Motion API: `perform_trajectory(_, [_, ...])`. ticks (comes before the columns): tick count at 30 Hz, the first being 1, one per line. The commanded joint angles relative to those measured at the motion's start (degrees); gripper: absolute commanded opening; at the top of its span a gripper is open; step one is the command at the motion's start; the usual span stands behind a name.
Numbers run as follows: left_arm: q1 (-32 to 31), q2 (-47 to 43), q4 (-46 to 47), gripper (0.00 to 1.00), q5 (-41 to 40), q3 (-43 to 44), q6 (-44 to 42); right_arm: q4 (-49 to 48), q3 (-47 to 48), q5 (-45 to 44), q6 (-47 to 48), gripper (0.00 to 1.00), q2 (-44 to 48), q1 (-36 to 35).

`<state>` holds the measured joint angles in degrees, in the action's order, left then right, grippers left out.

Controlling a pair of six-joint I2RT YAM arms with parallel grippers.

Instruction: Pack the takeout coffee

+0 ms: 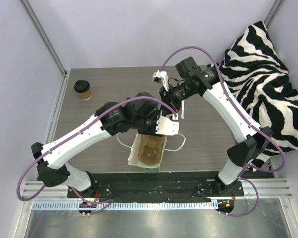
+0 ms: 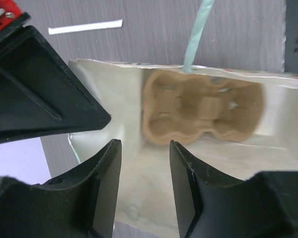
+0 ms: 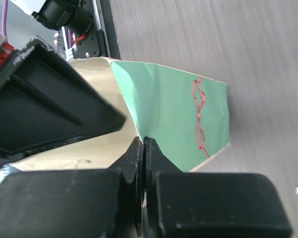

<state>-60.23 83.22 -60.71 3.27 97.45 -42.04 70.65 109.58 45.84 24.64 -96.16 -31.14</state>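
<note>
bag (image 1: 136, 152) mouth half hidden by left tool (image 2: 144, 148), carrier (image 2: 203, 111) blurred inside

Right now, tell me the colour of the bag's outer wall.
Mint green bag, best seen in the right wrist view.

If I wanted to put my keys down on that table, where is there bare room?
The far strip of table between the coffee cup and the right arm is bare. So is the patch right of the bag, up to the right arm's base. The middle is crowded: the left arm and right arm meet over the bag's mouth.
</note>
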Motion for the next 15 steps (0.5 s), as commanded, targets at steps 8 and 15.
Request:
perform_trajectory(8, [-1.82,-3.5,17.19,0.3,-7.76,-13.67,-5.06,-1.84,-0.86,4.6,-3.73,0.01,-0.52,-0.33])
perform_trajectory(15, [-1.82,-2.45,24.83,0.17,-9.41,-19.75,-7.53,-1.22,-1.21,6.0,-2.67,0.01,-0.08,-0.42])
